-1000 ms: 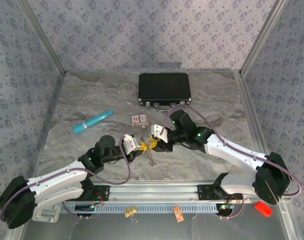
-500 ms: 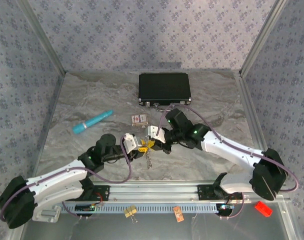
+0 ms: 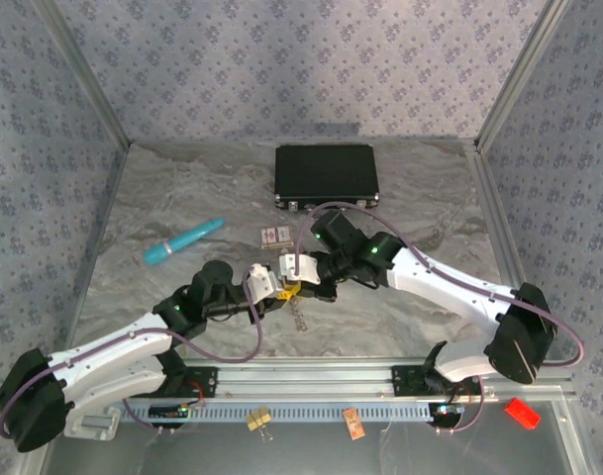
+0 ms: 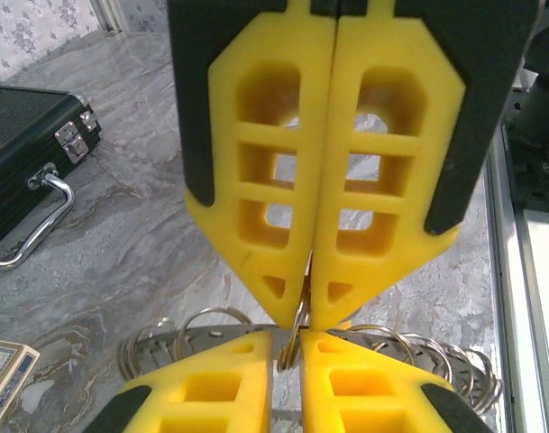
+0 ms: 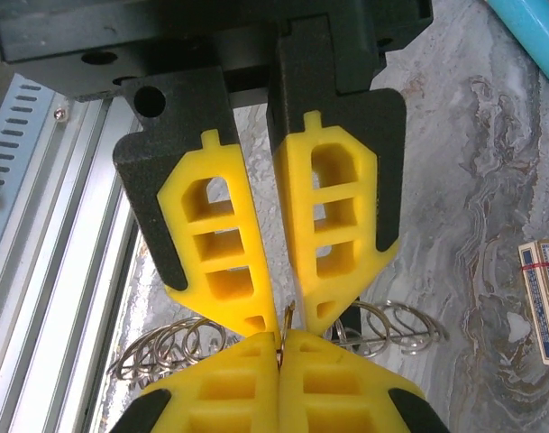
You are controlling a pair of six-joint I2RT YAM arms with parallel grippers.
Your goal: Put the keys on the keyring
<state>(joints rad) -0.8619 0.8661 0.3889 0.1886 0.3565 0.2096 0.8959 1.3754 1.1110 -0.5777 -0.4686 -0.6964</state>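
The left gripper [image 4: 308, 307] and the right gripper [image 5: 288, 317] meet tip to tip low over the grey marbled table [image 3: 172, 198]. Between them sits the keyring [image 4: 297, 330], a small thin metal loop seen almost edge-on as a fine curved line, silvery with a brassy tinge. The right jaws are pressed flat together along their yellow pads, with the loop's edge emerging from their very tips. The left jaws stand slightly apart, and the same loop runs between them. It is clear of the table, in the narrow seam where the four yellow tips come together. Whether one of the small brass keys hangs on it cannot be told: it is too small and mostly covered by the pads.

Directly below the joined jaws, held clear of the table, hangs a string of linked silvery wire rings [image 3: 299, 317], fanning out to both sides of the tips in the wrist views. Beyond the jaws, towards the far wall, rests a small red-and-white card box [image 3: 275, 237], and further back a black rectangular case with metal latches and handle [image 3: 326, 176]. Off to the left gripper's side, well apart, lies a turquoise cylindrical pen-like tube [image 3: 183, 241].
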